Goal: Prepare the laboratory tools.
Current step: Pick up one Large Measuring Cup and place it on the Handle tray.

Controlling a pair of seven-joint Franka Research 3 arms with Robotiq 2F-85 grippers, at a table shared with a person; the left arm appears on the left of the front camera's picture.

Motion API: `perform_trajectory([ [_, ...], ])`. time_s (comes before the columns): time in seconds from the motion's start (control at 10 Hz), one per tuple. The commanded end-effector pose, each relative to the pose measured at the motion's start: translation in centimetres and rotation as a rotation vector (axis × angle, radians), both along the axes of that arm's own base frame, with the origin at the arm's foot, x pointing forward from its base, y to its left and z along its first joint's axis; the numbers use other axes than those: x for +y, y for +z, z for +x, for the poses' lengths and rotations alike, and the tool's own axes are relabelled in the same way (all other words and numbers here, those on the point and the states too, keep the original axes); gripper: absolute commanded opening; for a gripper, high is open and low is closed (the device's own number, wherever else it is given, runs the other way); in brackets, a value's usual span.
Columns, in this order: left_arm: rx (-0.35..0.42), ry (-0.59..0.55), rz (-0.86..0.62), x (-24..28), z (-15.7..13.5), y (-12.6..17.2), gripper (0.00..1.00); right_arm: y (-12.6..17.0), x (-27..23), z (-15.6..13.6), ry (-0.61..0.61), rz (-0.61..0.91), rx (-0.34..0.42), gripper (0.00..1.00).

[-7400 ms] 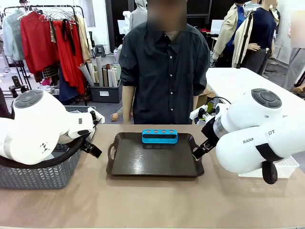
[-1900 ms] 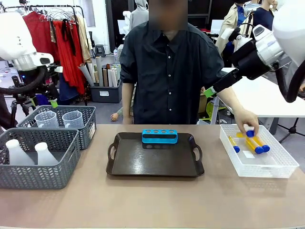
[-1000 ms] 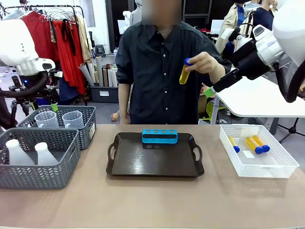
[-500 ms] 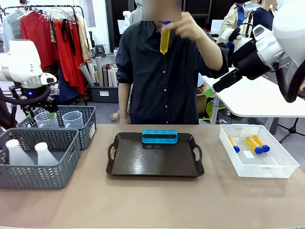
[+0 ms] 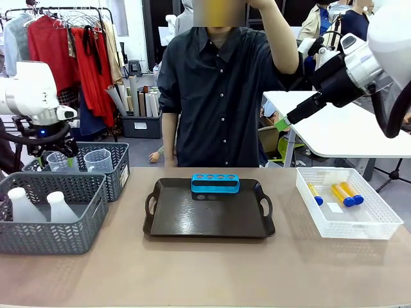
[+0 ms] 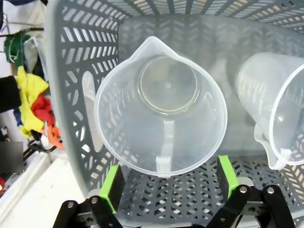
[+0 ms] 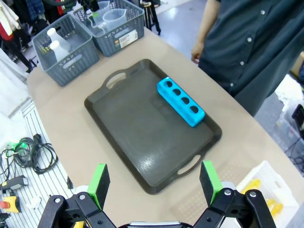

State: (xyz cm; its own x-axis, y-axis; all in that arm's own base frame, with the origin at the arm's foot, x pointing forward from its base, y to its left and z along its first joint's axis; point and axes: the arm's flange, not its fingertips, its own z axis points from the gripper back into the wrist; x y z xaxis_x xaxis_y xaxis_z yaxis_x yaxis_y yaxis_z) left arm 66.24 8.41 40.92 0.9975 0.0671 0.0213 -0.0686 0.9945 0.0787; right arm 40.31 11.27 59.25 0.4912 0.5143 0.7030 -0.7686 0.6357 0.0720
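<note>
The left gripper (image 6: 169, 186) is spread as wide as it goes and holds nothing. Its green pads straddle the near rim of the measuring beaker (image 6: 161, 102) directly below it. In the left wrist view the beaker stands upright with its spout at twelve o'clock and its handle at six o'clock, between the two pads. The wide spread looks chosen to drop over the handle side of the rim.

A second beaker (image 6: 280, 114) stands just beside it at three o'clock. Both are inside the rear grey basket (image 6: 71, 95), whose wall is close at nine o'clock, so a straight descent seems safest. In the front view, two conical flasks (image 5: 22, 205) wait upright in the front grey basket (image 5: 51, 240), at six o'clock of the rear one.

The right gripper (image 5: 282, 123) is likewise wide and empty. It is raised high at two o'clock of the tray (image 5: 209, 224), probably parked clear of the person's working space.

The blue rack (image 5: 215, 183) lies at the tray's twelve o'clock edge with its holes up and unfilled. That puts it nearest the person, handy for loading. Three tubes (image 5: 334, 194) lie flat in the white basket (image 5: 347, 232) at three o'clock of the tray. The person's arm (image 5: 286, 48) is lifted to the top edge, and what the hand holds cannot be made out.
</note>
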Motion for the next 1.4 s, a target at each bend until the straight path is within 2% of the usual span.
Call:
perform_trajectory([
  [0.0, -0.019, 0.031, 0.01, 0.1, -0.4, -1.5, 1.0, 0.1, 0.0, 0.0, 0.002, 0.006, 0.001, 1.0],
  [0.3, -0.03, 0.054, -0.008, 0.7, 0.0, -3.3, 1.0, 0.1, 0.0, 0.0, 0.002, 0.006, 0.001, 1.0],
  [0.8, -0.041, 0.066, -0.017, 1.4, -0.1, -3.0, 0.01, 0.1, 0.0, 0.0, 0.002, 0.006, 0.001, 1.0],
  [1.3, -0.052, 0.055, -0.029, 1.4, -0.7, -1.1, 0.0, 0.1, 0.0, 0.0, 0.002, 0.006, 0.001, 1.0],
])
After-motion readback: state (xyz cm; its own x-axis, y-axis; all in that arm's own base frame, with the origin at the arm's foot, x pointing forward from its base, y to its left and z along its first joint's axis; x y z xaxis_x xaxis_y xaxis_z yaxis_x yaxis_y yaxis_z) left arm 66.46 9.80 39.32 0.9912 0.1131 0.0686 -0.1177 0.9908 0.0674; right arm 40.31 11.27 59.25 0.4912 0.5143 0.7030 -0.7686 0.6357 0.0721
